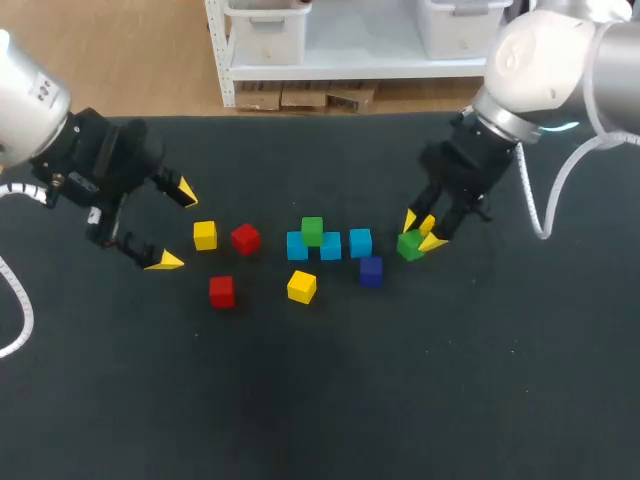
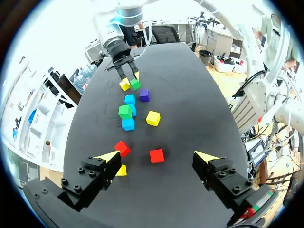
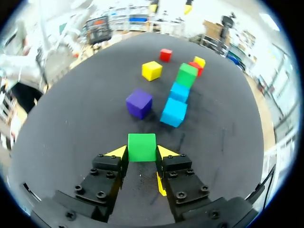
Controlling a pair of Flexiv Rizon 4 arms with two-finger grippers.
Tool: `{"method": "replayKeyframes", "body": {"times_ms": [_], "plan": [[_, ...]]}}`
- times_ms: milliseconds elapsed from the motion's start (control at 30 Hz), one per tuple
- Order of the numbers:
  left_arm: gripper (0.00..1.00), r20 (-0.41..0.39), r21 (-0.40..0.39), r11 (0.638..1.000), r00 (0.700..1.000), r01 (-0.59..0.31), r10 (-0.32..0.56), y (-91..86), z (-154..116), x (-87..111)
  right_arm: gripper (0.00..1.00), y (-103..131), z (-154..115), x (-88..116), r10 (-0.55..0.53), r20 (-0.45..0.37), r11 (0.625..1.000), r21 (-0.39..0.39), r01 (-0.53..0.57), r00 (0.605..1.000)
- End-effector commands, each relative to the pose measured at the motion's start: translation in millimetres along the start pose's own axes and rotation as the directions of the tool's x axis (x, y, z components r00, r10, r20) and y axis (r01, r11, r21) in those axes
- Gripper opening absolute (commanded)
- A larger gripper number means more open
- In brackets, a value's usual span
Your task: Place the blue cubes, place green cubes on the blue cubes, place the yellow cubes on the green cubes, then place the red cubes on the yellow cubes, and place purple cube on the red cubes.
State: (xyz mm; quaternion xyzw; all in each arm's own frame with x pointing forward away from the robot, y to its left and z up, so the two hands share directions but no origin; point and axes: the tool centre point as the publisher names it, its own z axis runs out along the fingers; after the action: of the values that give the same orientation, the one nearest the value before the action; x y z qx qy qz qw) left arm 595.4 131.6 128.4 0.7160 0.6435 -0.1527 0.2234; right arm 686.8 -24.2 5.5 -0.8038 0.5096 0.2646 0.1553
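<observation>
Matt black cloth table (image 1: 320,400) (faintly napped), smooth plastic-looking cubes (image 1: 301,286)

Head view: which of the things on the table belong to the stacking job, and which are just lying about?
Belong to the job:
three light blue cubes
green cube resting on them
second green cube, held in the right gripper
three yellow cubes
two red cubes
purple cube

Just lying about:
no stray item that I can see; the black tabletop is just the work surface

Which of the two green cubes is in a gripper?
The green cube clamped between the right gripper's fingers, apart from the row. The other green cube rests on top of the light blue cubes, untouched.
</observation>
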Motion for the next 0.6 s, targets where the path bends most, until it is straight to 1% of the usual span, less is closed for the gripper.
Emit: {"method": "replayKeyframes", "body": {"times_ms": [33, 167, 300, 400, 467, 600], "plan": [[1.00, 0.006, -0.002, 1.000, 1.000, -0.004, 0.004, -0.2, 0, 1.8, 0.00, 10, -5, -13, 0.119, 0.017, 0.990, 0.075, -0.120, 0.993], [1.00, 0.006, -0.002, 1.000, 1.000, -0.004, 0.004, -0.2, 0, 1.8, 0.00, 4, -11, -24, 0.191, 0.038, 0.972, 0.133, -0.194, 0.981], [1.00, 0.006, -0.002, 1.000, 1.000, -0.004, 0.004, -0.2, 0, 1.8, 0.00, -3, -16, -35, 0.222, 0.057, 0.958, 0.171, -0.229, 0.973], [1.00, 0.006, -0.002, 1.000, 1.000, -0.004, 0.004, -0.2, 0, 1.8, 0.00, -9, -20, -41, 0.240, 0.053, 0.949, 0.196, -0.246, 0.969], [1.00, 0.006, -0.002, 1.000, 1.000, -0.004, 0.004, -0.2, 0, 1.8, 0.00, -14, -20, -44, 0.256, 0.034, 0.943, 0.212, -0.257, 0.966], [1.00, 0.006, -0.002, 1.000, 1.000, -0.004, 0.004, -0.2, 0, 1.8, 0.00, -21, -19, -54, 0.262, 0.016, 0.939, 0.225, -0.259, 0.965]]}}
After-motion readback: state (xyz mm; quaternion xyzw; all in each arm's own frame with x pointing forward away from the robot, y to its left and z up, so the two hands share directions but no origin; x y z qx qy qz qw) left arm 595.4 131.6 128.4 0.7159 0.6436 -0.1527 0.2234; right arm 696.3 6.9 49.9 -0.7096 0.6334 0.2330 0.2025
